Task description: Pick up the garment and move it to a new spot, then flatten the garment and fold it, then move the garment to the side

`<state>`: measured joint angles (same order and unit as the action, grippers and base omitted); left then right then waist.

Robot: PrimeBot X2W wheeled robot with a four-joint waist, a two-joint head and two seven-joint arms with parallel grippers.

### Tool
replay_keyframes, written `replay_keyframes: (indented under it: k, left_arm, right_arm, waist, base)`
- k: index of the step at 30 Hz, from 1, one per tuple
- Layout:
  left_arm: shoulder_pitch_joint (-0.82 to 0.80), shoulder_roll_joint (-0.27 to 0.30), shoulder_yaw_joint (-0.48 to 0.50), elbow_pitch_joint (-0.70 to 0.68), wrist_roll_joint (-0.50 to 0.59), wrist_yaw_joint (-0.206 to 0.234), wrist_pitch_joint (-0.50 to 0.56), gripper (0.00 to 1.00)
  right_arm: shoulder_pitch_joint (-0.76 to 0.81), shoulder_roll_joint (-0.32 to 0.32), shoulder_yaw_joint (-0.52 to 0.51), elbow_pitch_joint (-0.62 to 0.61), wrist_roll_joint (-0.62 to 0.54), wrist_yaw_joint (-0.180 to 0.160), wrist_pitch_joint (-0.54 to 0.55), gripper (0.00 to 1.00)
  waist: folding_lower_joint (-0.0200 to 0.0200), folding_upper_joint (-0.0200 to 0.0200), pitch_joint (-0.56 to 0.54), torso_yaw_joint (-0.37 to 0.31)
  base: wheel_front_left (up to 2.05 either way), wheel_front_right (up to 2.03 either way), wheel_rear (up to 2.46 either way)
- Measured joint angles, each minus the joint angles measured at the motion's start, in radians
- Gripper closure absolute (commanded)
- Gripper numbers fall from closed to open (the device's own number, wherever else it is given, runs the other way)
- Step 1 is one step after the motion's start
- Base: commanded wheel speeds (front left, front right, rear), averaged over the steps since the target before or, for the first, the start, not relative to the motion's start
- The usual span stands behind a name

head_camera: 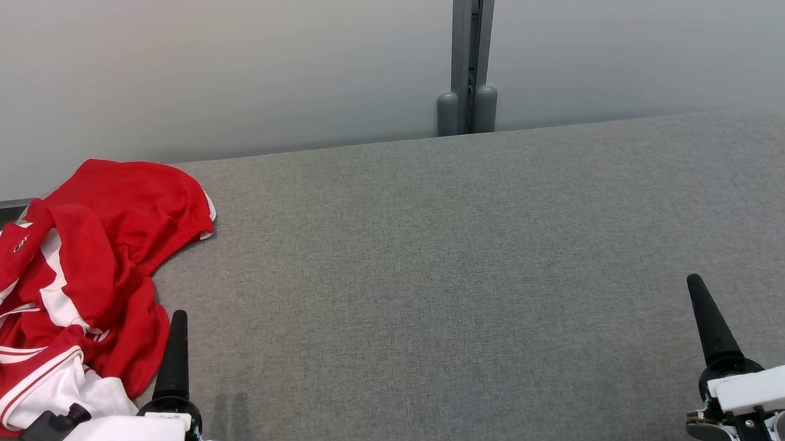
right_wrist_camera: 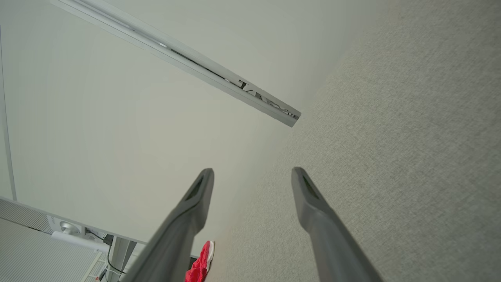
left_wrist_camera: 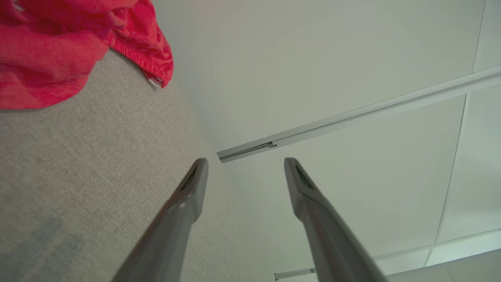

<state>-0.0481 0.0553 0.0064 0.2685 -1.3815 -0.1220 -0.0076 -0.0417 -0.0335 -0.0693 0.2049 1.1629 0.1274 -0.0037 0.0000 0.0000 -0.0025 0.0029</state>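
Two end effectors sit low at the near edge of the worktop (head_camera: 435,258), one at each corner, fingers pointing toward the far side. The left end effector (left_wrist_camera: 245,162) has its two dark fingers spread wide, with bare grey cloth surface and pale wall between them; it holds nothing. The right end effector (right_wrist_camera: 252,171) is spread just as wide and is likewise empty, over open worktop on the right.

Just left of the left end effector lies the garment (head_camera: 92,263), a red top with white bands and panels. It is crumpled in a heap along the left edge of the worktop, running from the near side to almost the far edge. Its near white part lies close against the left wrist housing; whether the two touch I cannot tell, as the housing covers the edge. The garment is well apart from the right end effector.

Pale wall panels (head_camera: 223,61) rise behind the worktop's far edge, with a grey upright post (head_camera: 467,48) between them, right of centre.
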Motion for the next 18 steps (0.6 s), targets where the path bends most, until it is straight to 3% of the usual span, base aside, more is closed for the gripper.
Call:
replay_keyframes:
  k: [8, 18]
  left_arm:
    - [0.001, 0.004, -0.021, 0.003, 0.19, 0.002, -0.03, 0.0]
    - [0.005, 0.012, -0.021, -0.001, 0.409, 0.003, -0.065, 0.0]
  right_arm:
    - [0.008, -0.002, 0.018, -0.025, -0.212, 0.0, -0.032, 0.0]
    - [0.012, -0.003, 0.043, -0.026, -0.383, 0.0, -0.066, 0.0]
  waist:
    - [0.0, 0.0, -0.003, 0.002]
    - [0.0, 0.0, -0.005, 0.001]
  base:
    - [0.0, 0.0, 0.0]
    - [0.0, 0.0, 0.0]
